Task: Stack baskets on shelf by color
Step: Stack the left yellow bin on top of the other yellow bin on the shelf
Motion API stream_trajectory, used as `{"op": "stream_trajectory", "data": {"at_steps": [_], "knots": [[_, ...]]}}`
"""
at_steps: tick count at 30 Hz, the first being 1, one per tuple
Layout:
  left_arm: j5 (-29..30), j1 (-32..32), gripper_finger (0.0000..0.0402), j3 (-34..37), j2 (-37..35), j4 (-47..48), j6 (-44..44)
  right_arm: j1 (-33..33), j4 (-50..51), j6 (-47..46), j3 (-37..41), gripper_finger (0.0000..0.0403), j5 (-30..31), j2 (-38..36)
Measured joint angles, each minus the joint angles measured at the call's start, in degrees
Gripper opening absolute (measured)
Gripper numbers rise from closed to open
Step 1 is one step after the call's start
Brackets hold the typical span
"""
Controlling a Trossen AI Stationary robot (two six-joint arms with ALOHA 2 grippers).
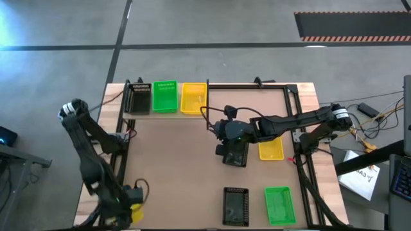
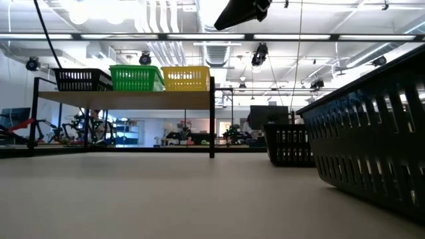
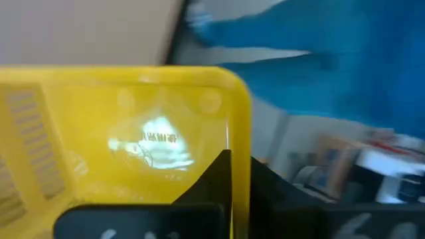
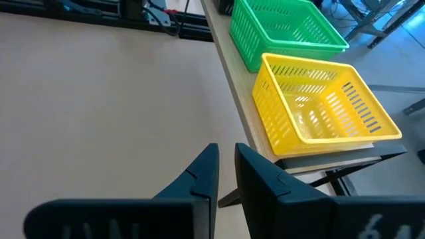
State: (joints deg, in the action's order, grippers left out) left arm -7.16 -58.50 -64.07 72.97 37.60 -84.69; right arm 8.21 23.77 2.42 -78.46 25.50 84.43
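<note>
The pale shelf (image 1: 148, 115) stands at the table's far left and carries one black basket (image 1: 137, 97), one green (image 1: 165, 96) and one yellow (image 1: 193, 98) side by side. My left gripper (image 1: 131, 206), at the near left corner, is shut on a yellow basket (image 3: 126, 139). My right gripper (image 4: 226, 162) hovers over mid-table, open by a narrow gap and empty, pointing toward the shelf. Under its arm a black basket (image 1: 234, 155) sits flat on the table. A yellow basket (image 1: 271, 149), a black one (image 1: 236, 205) and a green one (image 1: 278, 205) also lie there. My left gripper has the yellow basket by its side wall (image 3: 239, 133) close to a rounded corner. One finger (image 3: 216, 182) is inside the basket and the other outside, with the wall pinched between them. The basket is lifted off the table.
The shelf's black frame legs (image 2: 212, 119) stand on the table's far left. Open brown tabletop (image 1: 173, 167) lies between the shelf and the near baskets. Cables (image 1: 379, 119) and papers lie off the table's right side. In the low view a black basket (image 2: 372, 146) looms close.
</note>
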Motion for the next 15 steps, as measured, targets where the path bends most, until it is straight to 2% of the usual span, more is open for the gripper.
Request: {"op": "stream_trajectory", "data": {"at_steps": [6, 11, 15], "knots": [[-1.14, 5.81, 0.0, -10.14, -4.69, 1.17, 5.05, 0.0, 3.84, -1.27, 0.0, 0.0043, -0.04, -1.74], [-5.86, 13.25, 0.0, -18.8, -4.42, 4.49, 12.62, 0.02, 10.45, -5.7, 0.02, 0.0043, -0.16, -2.99], [-10.54, 21.13, 0.0, -25.18, -2.98, 8.05, 22.02, 0.06, 14.49, -9.94, 0.47, 0.0043, -1.2, -3.19]]}}
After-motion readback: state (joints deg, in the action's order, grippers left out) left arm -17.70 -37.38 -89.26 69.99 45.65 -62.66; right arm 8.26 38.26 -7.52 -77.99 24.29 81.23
